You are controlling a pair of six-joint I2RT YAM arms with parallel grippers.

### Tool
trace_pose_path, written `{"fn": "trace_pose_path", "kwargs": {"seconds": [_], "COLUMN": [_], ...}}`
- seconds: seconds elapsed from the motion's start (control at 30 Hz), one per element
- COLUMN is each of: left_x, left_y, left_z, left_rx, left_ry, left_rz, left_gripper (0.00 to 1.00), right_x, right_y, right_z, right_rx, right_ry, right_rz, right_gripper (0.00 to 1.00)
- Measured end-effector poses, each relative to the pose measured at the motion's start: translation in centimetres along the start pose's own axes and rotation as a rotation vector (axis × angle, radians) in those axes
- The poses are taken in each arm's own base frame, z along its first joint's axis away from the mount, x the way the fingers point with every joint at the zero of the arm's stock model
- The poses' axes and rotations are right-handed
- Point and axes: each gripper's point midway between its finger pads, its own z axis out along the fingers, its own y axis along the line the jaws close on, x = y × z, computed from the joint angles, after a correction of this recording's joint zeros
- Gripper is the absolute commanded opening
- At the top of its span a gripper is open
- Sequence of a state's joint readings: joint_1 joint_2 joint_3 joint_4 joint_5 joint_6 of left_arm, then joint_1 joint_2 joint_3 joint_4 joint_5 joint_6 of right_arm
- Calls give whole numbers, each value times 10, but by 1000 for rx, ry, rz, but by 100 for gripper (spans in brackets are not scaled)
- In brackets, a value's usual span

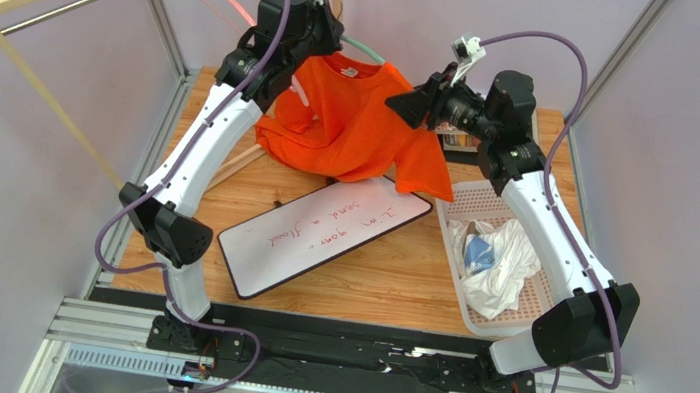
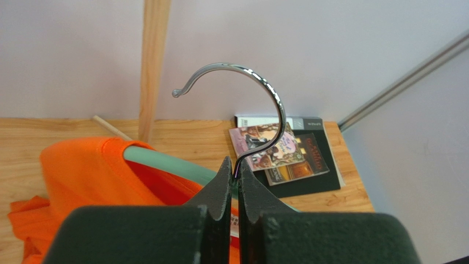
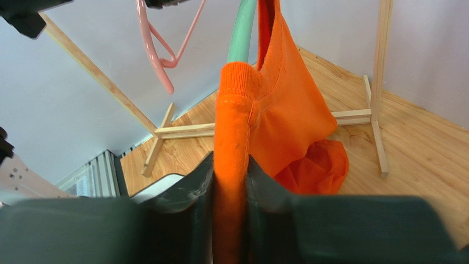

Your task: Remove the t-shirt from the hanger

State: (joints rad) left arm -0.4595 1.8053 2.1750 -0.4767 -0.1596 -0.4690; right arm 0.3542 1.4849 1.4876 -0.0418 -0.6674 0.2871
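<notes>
the step in hand, as i judge it, is drawing one shoulder of the t-shirt (image 1: 356, 137) off an arm of the hanger (image 2: 168, 163) while the hanger is anchored. to do it well, the left pincer (image 2: 235, 168) should be the fixed point. its jaws are closed tight on the thin stem of the hanger's chrome hook (image 2: 263, 87), just above the mint-green arms, and any twist there would swing the whole hanger and slacken the cloth. the right pincer (image 3: 230, 170) has a thick fold of orange shoulder seam filling the gap between its fingers (image 3: 190, 192) and touching both, but it is opening around the cloth, not holding it. the pull wants to run outward and down along the hanger's arm and past its tip, not straight away from it, or the seam may snag on the arm's end. the fold lies just below the hanger's arm, which rises out of the cloth above the pincer. the rest of the t-shirt hangs beneath the hanger, its lower part slumped under it.
</notes>
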Motion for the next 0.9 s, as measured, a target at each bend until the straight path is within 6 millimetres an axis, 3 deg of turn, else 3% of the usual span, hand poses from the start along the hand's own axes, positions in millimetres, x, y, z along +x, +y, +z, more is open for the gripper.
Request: {"fn": "trace_pose_path", "kwargs": {"seconds": [0.13, 0.27, 0.47, 0.53, 0.63, 0.67, 0.73, 0.77, 0.8, 0.9], "left_x": [-12, -27, -40, -42, -42, -42, -42, -43, -44, -48], "left_y": [10, 12, 8, 8, 9, 10, 10, 11, 11, 12], "left_z": [-1, -4, -9, -9, -9, -9, -9, -10, -10, -11], "left_rx": [-50, -68, -62, -63, -68, -70, -74, -77, -78, -88], "left_ry": [-39, -79, -111, -115, -117, -118, -120, -122, -123, -135], "left_rz": [-26, -41, -46, -46, -44, -43, -44, -44, -44, -47], "left_gripper": [0, 0, 0, 0, 0, 0, 0, 0, 0, 0], "right_x": [-5, -5, -2, -4, -4, -5, -5, -4, -4, 0], "right_y": [-5, -9, -15, -18, -24, -26, -29, -30, -31, -35], "right_z": [-3, -11, -28, -32, -39, -41, -46, -49, -51, -57], "right_rx": [52, 105, 192, 223, 280, 299, 329, 343, 355, 392], "right_ry": [-6, 3, 14, 13, 16, 13, 9, 10, 9, 11], "right_rz": [-18, -39, -72, -79, -86, -90, -100, -101, -106, -100], "right_gripper": [78, 79, 72, 66, 49, 36, 22, 7, 1, 0]}}
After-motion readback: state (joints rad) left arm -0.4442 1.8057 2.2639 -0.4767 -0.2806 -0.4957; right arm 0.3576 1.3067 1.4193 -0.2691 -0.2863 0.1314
